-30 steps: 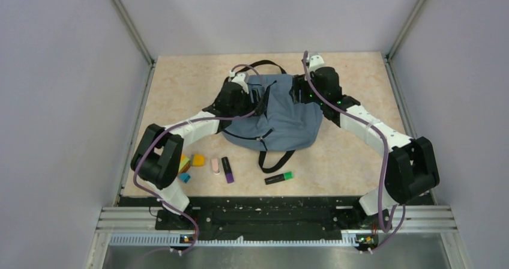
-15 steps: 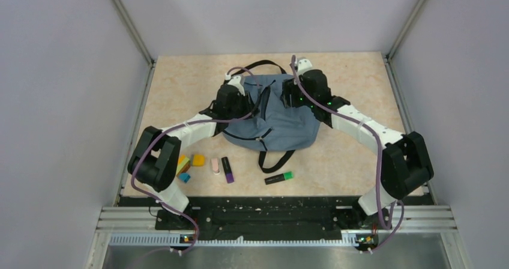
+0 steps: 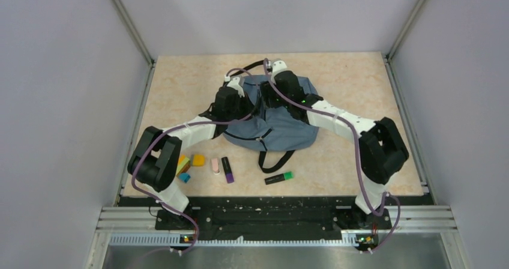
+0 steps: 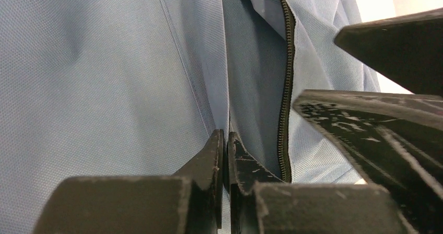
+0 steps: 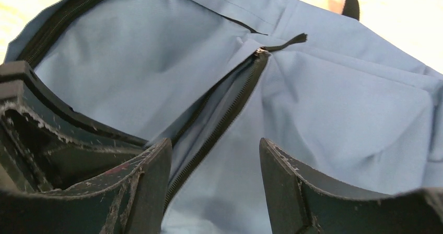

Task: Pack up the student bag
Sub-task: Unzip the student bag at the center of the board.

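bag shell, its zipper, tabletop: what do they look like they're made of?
Student bag: soft woven synthetic, likely polyester or nylon, matte slate-blue; fine weave and creases show.
Zipper: black coil teeth, probably plastic, on black tape.
Tabletop: hard, smooth, beige marble pattern; maybe laminate.

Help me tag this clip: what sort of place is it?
Probably a lab robot cell: plain grey partition walls enclose a beige marbled tabletop, with white-and-black robot arms bolted to an aluminium rail at its near edge.

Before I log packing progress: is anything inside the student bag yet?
Through the open zipper of the student bag only blue fabric shows, no items. Deeper inside is hidden by the bag's own folds.
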You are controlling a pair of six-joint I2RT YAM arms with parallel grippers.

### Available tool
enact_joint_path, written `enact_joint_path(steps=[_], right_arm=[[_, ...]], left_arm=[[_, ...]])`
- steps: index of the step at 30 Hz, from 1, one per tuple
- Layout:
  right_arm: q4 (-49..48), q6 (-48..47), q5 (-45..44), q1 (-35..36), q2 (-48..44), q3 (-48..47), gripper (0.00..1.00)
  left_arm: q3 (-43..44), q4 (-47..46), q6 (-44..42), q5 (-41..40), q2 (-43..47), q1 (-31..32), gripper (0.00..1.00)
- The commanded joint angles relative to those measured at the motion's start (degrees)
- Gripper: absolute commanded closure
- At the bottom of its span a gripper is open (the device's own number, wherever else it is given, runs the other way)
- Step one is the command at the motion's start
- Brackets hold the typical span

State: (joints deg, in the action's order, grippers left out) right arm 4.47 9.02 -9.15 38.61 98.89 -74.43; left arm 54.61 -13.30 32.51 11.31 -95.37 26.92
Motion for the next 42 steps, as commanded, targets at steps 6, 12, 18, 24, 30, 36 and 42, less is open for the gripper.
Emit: enact_joint_path(steps=[6,12,18,24,30,36,42], right_arm=[[2.6,-0.9,-15.6,3.2,9.2,-9.6,0.38],[2.5,-3.3,-22.8,3.2,11.0,-10.7,0.58],[1.4,-2.2,-21.7,3.2,5.1,-8.2,1.00],[-6.2,0.1,-19.9,2.5,-3.9,-0.2,1.00],[-11.7,2.8,-18.8,0.7,-6.9,6.3,1.00],[-12.4,2.8,-19.2,0.4,-7.1,7.1,1.00],[-12.4,2.9,-16.7,0.4,-6.9,6.8,1.00]], left_arm=[[-2.3,-4.4,1.5,1.6,0.5,-0.6,1.00],[-2.9,-5.2,2.1,1.2,0.3,-0.6,1.00],[-2.8,-5.2,4.2,-0.4,-0.7,-0.6,1.00],[-3.3,-4.8,4.6,-3.5,-1.7,-0.7,1.00],[-4.5,-5.0,5.4,-5.0,-3.3,-1.6,1.00],[-6.4,-7.0,5.5,-4.9,-2.8,-1.8,1.00],[-8.2,-10.5,2.2,0.8,2.0,-1.8,0.58]])
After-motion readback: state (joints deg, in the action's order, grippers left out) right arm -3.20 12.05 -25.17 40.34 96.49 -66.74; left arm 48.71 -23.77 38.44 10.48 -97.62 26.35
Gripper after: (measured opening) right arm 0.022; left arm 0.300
